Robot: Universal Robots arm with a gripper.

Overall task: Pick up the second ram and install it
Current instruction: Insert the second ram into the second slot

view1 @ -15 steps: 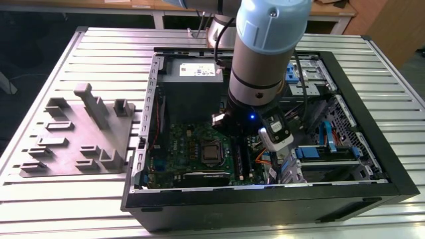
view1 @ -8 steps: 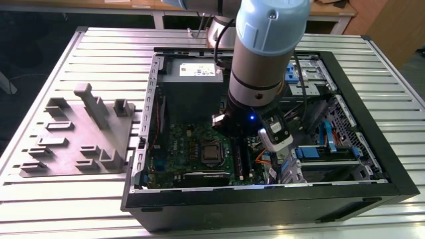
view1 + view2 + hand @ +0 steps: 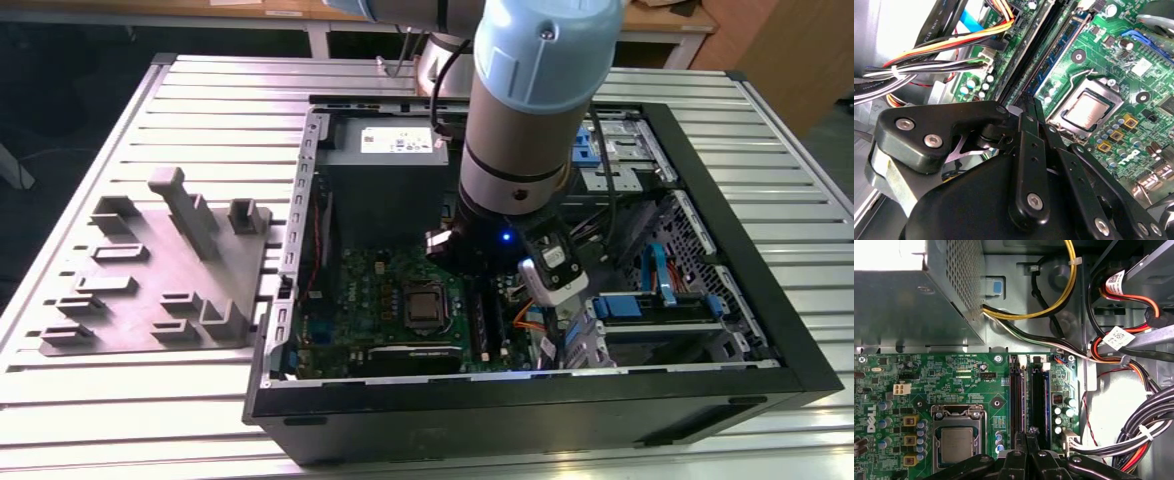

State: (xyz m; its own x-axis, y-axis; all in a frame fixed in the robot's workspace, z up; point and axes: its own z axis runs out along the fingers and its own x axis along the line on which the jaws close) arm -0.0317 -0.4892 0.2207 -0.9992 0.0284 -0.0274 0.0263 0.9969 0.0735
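At the left of the exterior view, a grey parts fixture (image 3: 160, 270) lies on the slatted table (image 3: 747, 150). At centre, the gripper (image 3: 1026, 440) is lowered into the open computer case (image 3: 534, 390), fingers pinched together at the memory slots (image 3: 1026, 395), beside the processor socket (image 3: 956, 440). Whether they pinch the ram cannot be determined. Judged: light, rigid, fragile module; grip by its edges.

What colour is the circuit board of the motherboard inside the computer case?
Green; the motherboard shows best in the first wrist view.
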